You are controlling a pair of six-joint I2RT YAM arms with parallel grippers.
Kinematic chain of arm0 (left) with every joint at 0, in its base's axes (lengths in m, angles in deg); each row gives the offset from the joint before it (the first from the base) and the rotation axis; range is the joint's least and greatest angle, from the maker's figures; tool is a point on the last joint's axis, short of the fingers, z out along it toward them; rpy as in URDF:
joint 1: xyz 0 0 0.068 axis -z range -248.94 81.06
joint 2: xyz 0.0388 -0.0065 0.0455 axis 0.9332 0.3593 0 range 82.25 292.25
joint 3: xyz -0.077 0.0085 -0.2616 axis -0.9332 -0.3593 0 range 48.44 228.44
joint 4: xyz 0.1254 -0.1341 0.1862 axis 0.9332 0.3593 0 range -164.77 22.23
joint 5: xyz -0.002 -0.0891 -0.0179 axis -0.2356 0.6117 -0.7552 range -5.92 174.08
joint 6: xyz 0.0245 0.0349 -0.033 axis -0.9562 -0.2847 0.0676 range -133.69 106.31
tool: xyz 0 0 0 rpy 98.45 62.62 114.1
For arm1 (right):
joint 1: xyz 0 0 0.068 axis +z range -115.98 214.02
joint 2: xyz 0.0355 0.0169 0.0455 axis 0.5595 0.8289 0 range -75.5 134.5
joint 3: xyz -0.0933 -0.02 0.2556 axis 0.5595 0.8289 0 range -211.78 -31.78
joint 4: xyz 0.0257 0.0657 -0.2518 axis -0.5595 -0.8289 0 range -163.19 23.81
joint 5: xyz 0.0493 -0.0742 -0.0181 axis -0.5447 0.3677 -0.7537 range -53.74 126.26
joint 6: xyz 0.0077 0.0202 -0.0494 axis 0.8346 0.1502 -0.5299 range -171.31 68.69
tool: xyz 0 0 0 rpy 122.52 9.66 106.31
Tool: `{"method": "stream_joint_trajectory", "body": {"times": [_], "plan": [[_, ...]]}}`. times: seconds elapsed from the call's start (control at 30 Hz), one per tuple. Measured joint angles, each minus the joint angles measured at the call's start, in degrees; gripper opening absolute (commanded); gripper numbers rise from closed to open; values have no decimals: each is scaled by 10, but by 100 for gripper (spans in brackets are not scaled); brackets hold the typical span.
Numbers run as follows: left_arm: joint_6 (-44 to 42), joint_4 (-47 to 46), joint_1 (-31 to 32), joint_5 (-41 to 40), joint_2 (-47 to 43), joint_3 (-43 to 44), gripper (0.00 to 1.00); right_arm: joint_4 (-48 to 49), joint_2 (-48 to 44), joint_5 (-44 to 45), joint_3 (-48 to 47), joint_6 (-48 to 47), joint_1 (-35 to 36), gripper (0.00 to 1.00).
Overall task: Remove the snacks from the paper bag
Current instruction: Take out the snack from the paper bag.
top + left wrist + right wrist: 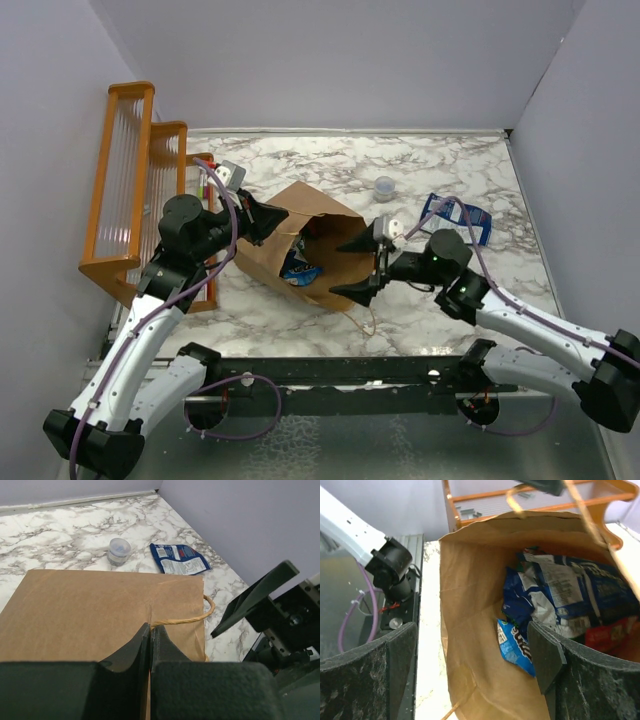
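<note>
Right gripper (337, 268) gapes wide at paper bag (290, 215) mouth, snacks (555, 595) inside.

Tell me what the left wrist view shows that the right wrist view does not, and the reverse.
Only left wrist: the clear cup and a blue packet on the table beyond the paper bag. Only right wrist: the snacks inside the bag and the orange rack behind it. Both: the bag itself and the open right gripper at its mouth.
</note>
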Motion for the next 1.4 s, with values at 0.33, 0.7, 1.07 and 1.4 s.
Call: {"method": "stream_joint_trajectory", "body": {"times": [0.33, 0.7, 1.07, 1.4], "plan": [[8, 14, 0, 0, 6, 22, 0, 138, 125, 51, 39, -301, 84, 87], [16, 23, 0, 0, 5, 37, 0, 177, 240, 111, 12, -704, 84, 86], [25, 20, 0, 2, 4, 31, 0, 170, 344, 146, -96, -880, 84, 81], [27, 15, 0, 6, 5, 23, 0, 191, 406, 183, -116, -950, 91, 81]]}}
